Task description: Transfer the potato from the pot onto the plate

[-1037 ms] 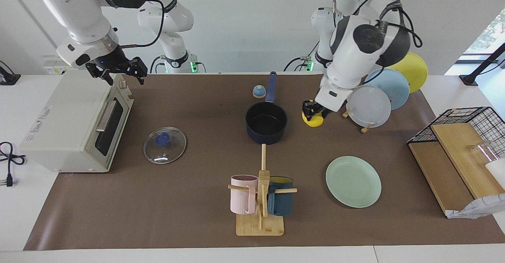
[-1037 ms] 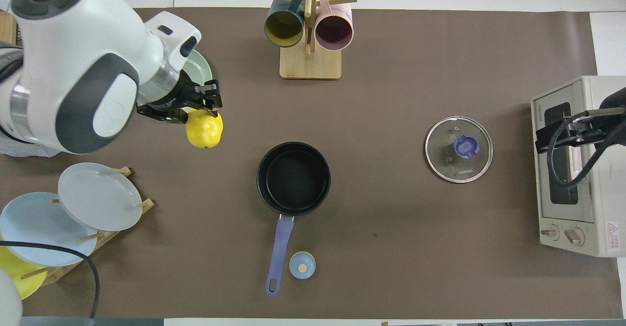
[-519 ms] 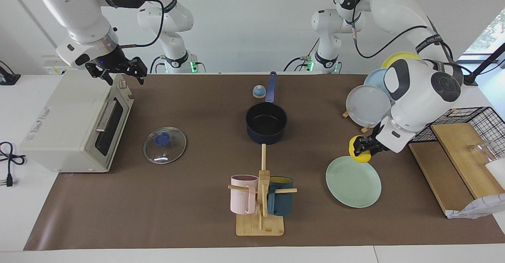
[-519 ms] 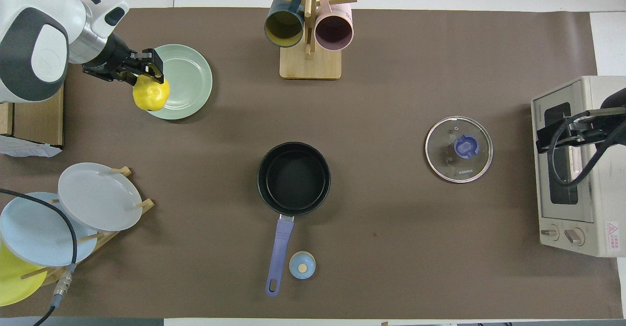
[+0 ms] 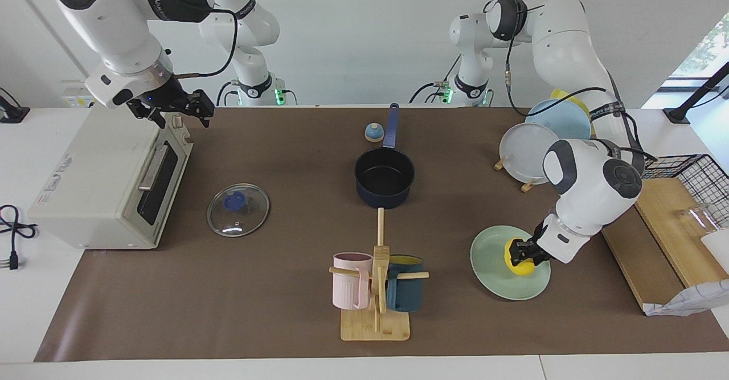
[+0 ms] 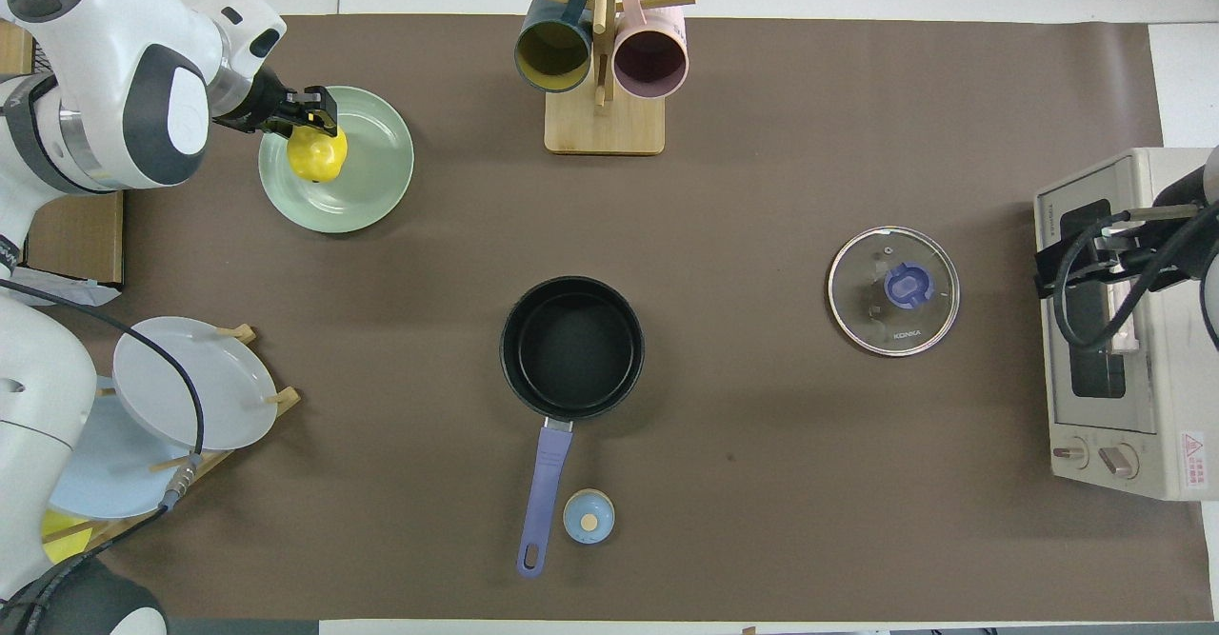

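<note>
Facing view: left gripper (image 5: 519, 253) low over the plate (image 5: 495, 274), fingers pinching the potato (image 5: 517, 259), which sits at or just above the plate's surface; contact not clear. Pot (image 5: 384, 178) mid-table, nothing inside. Right gripper (image 5: 173, 105) waiting over the toaster oven (image 5: 108, 178), fingers spread

Overhead view: potato (image 6: 317, 155) within the plate (image 6: 367, 188) rim, clamped by left gripper (image 6: 315, 121). Pot (image 6: 572, 347) nearer the robots than the mug rack (image 6: 603, 111). Glass lid (image 6: 893, 291) beside the oven (image 6: 1124, 321)
</note>
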`<state>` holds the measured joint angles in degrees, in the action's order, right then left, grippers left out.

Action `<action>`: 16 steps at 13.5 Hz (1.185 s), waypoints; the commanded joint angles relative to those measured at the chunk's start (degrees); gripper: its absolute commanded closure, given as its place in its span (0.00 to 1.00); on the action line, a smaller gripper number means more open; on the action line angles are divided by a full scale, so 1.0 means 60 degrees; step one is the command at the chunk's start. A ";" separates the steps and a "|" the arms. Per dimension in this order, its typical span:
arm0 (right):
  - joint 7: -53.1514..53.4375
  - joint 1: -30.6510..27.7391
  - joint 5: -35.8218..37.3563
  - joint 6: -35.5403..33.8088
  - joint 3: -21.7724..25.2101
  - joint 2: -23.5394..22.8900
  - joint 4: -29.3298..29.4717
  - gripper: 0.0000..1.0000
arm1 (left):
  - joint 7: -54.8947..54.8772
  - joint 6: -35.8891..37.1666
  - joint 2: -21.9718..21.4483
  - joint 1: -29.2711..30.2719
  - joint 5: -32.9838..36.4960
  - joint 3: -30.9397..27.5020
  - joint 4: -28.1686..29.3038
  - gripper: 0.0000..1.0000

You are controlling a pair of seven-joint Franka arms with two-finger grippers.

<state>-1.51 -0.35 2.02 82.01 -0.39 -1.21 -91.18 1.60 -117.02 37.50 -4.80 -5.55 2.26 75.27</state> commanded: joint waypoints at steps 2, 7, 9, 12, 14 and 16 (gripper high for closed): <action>0.0106 -0.0117 -0.0044 -0.0104 -0.0066 0.0114 0.0080 0.00 | -0.0120 -0.0432 -0.0083 0.0010 0.0178 0.0047 0.0345 1.00; 0.0106 -0.0102 -0.0059 -0.0001 -0.0066 0.0143 -0.0008 0.00 | -0.0223 -0.0316 -0.0141 0.0082 0.0515 0.0033 0.0214 0.00; 0.0091 -0.0088 -0.0059 -0.0001 -0.0066 0.0143 -0.0023 0.00 | -0.0237 -0.0025 -0.0447 0.0083 0.0515 0.0004 0.0199 0.00; 0.0091 -0.0102 -0.0059 -0.0001 -0.0066 0.0158 -0.0023 0.00 | -0.0223 0.0970 -0.1616 0.0112 0.0427 -0.0099 0.0184 0.00; 0.0091 -0.0102 -0.0059 -0.0001 -0.0066 0.0158 -0.0037 0.00 | -0.0106 0.1760 -0.2598 0.0083 0.0486 -0.0506 0.0228 0.00; 0.0091 -0.0102 -0.0059 -0.0001 -0.0066 0.0158 -0.0038 0.00 | -0.0120 0.2843 -0.3345 0.0068 0.0501 -0.0802 0.0228 0.00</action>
<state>-1.51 -0.35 2.02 82.02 -0.32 -1.05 -90.88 1.01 -104.73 22.74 -4.36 -3.38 -1.06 74.49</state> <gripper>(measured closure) 0.000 0.000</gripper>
